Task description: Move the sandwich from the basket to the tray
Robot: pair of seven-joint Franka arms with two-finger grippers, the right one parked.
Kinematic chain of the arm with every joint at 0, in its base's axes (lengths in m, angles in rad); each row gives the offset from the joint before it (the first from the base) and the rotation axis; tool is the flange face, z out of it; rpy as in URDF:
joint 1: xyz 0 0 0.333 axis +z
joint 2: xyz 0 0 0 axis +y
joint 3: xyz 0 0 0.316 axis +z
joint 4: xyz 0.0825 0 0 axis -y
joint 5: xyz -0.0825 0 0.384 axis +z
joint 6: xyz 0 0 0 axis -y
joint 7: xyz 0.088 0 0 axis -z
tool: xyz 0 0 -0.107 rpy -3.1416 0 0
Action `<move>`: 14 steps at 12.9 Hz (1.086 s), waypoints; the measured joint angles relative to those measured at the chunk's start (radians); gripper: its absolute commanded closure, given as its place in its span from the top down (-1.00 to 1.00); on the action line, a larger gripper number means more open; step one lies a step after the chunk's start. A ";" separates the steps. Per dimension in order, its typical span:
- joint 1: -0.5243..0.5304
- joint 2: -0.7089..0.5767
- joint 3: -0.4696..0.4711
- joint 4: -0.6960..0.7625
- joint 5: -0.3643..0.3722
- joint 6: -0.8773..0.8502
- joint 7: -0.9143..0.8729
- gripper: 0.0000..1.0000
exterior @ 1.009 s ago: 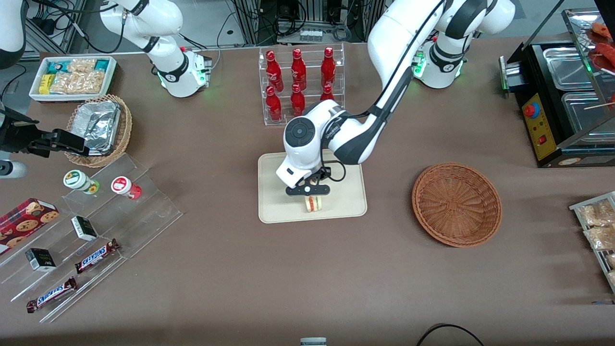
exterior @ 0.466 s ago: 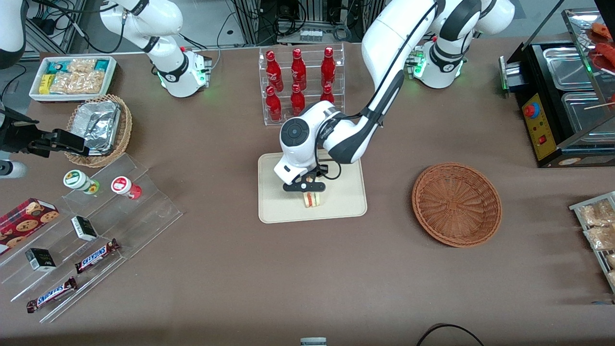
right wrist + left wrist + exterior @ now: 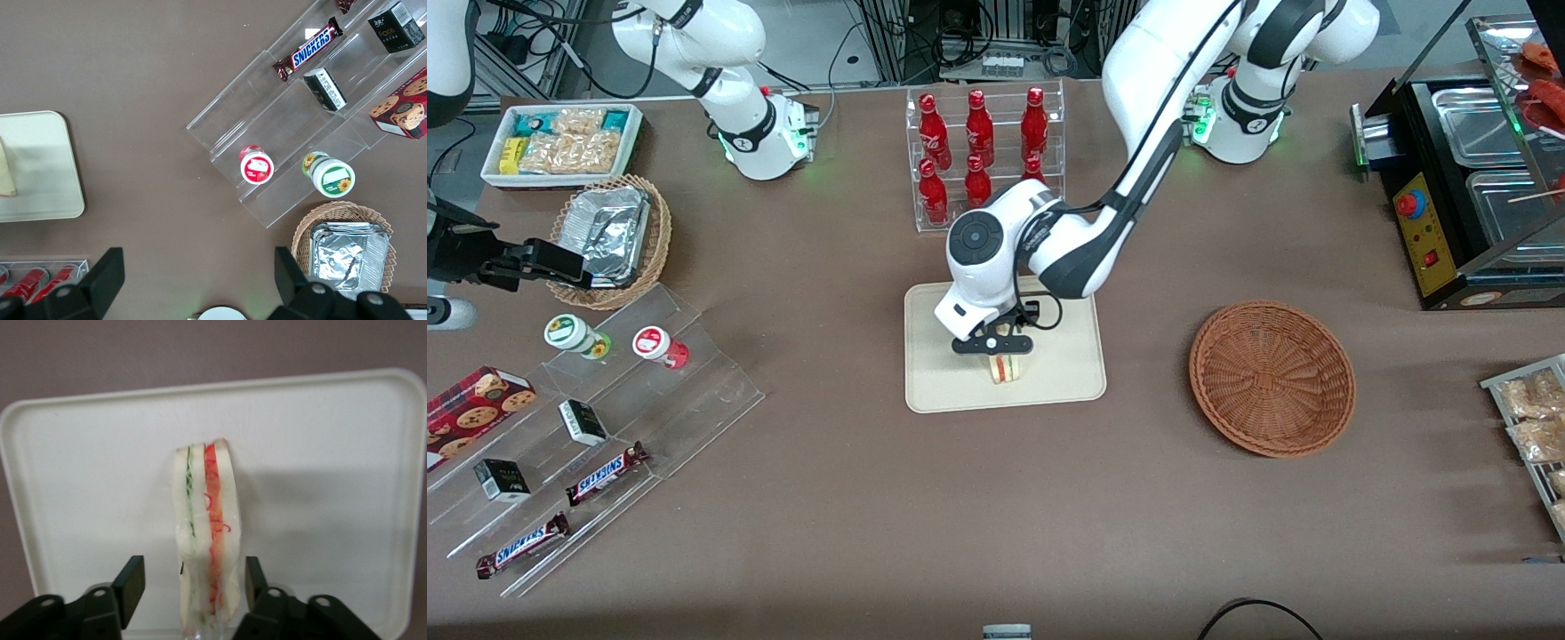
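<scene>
Gripper point(image 3: 193, 587) open around sandwich point(image 3: 203, 527) standing on tray point(image 3: 333, 453)

The rack held six red bottles point(image 3: 978, 142). Two Snickers bars point(image 3: 606, 473) and two lidded cups point(image 3: 660, 346) lay on the acrylic steps. One sandwich point(image 3: 1007, 367), one tray point(image 3: 943, 391).

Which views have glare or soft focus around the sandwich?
Left wrist view: sandwich soft, tray washed out near white, open gripper fingers straddling it. Front view: even light, sandwich small under the gripper, brown basket crisp.

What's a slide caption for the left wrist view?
Open gripper straddles the wrapped triangular sandwich standing on the cream rectangular tray.
</scene>
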 measured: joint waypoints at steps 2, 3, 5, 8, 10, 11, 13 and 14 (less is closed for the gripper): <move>0.025 -0.063 0.005 0.006 -0.015 -0.049 0.000 1.00; 0.038 -0.099 0.008 0.006 -0.015 -0.089 -0.001 1.00; 0.072 -0.178 0.019 0.006 -0.015 -0.201 0.000 1.00; 0.159 -0.323 0.038 0.002 -0.015 -0.401 0.095 1.00; 0.236 -0.430 0.043 -0.035 -0.015 -0.467 0.191 1.00; 0.270 -0.483 0.044 -0.076 -0.015 -0.472 0.236 1.00; 0.334 -0.569 0.046 -0.167 -0.014 -0.472 0.344 1.00; 0.368 -0.601 0.047 -0.207 -0.013 -0.471 0.399 1.00</move>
